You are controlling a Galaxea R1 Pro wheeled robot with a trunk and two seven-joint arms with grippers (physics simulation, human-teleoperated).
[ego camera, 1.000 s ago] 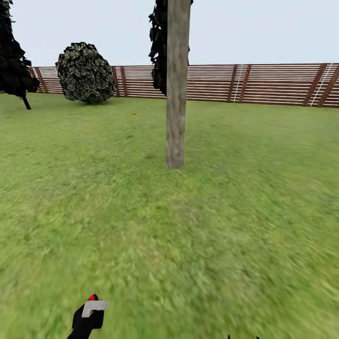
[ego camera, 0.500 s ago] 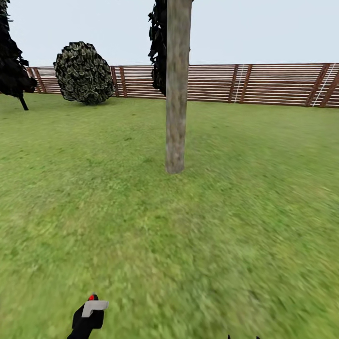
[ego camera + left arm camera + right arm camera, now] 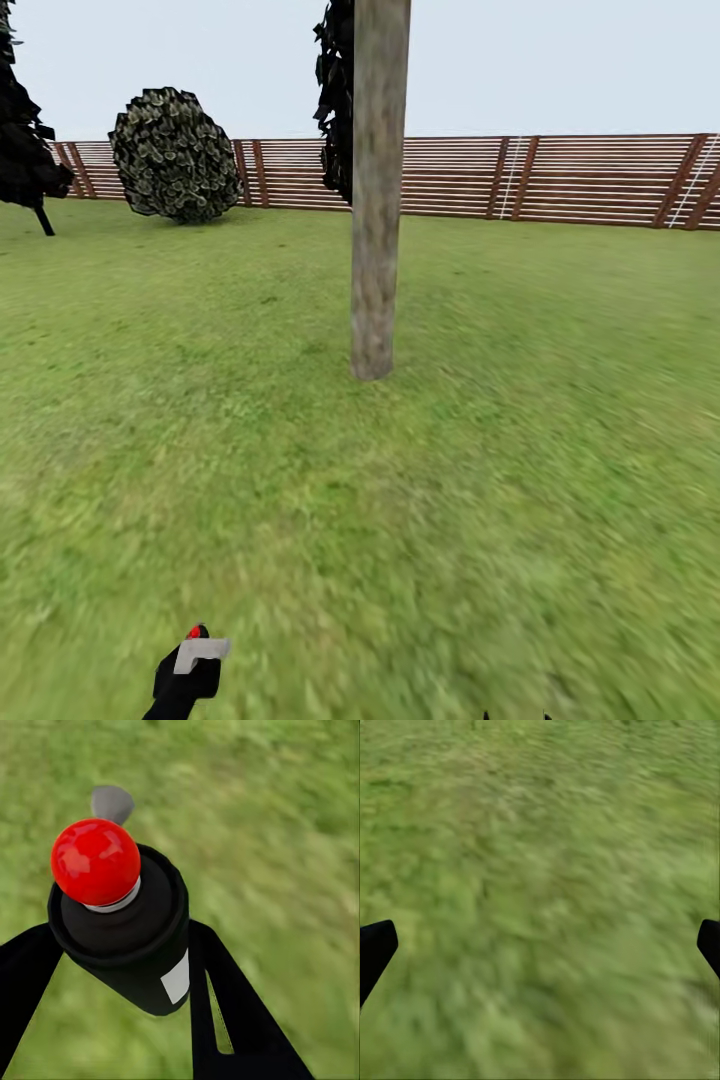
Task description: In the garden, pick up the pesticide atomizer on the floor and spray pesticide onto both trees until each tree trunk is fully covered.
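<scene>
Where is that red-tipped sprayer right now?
The pesticide atomizer is gripped in the robot's left hand, low at the head view's left, over the lawn, short of the tree trunk.

1. Sprayer [image 3: 124, 922]: black body, glossy red ball tip, small white patch.
2. Trunk [image 3: 378, 190]: pale grey-brown, mottled.
3. Lawn [image 3: 450, 480]: patchy green.
4. Fence [image 3: 560, 178]: brown slats.
5. Bush [image 3: 172, 155]: dark, speckled pale.
6. Left gripper [image 3: 195, 655]: black, light-grey finger.

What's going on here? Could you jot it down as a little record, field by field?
Place: green lawn, wooden fence behind
Ahead: tree trunk, pale and bare
Far left: round bush
Left gripper: shut on pesticide atomizer, red tip up
Right gripper: open, above grass
Spray: none visible
</scene>
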